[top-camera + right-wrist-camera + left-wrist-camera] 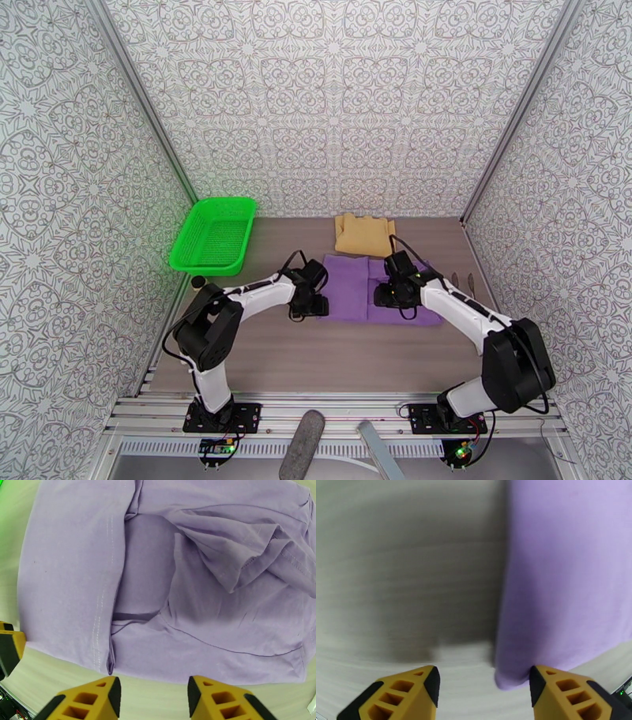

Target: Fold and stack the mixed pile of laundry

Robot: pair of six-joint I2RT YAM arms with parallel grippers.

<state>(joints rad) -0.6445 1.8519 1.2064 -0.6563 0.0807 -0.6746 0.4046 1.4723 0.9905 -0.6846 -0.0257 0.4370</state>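
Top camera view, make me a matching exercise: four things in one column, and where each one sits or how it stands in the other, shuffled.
Column one:
1 green basket
2 tan garment
3 purple T-shirt
4 left gripper

Column two:
A in the middle, partly folded
B open, at the shirt's edge
C far left, by the wall
D far side, just behind the shirt

Pairs: 1-C, 2-D, 3-A, 4-B.

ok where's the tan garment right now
In the top view the tan garment lies near the table's far edge, just beyond the purple T-shirt and right of the green basket.
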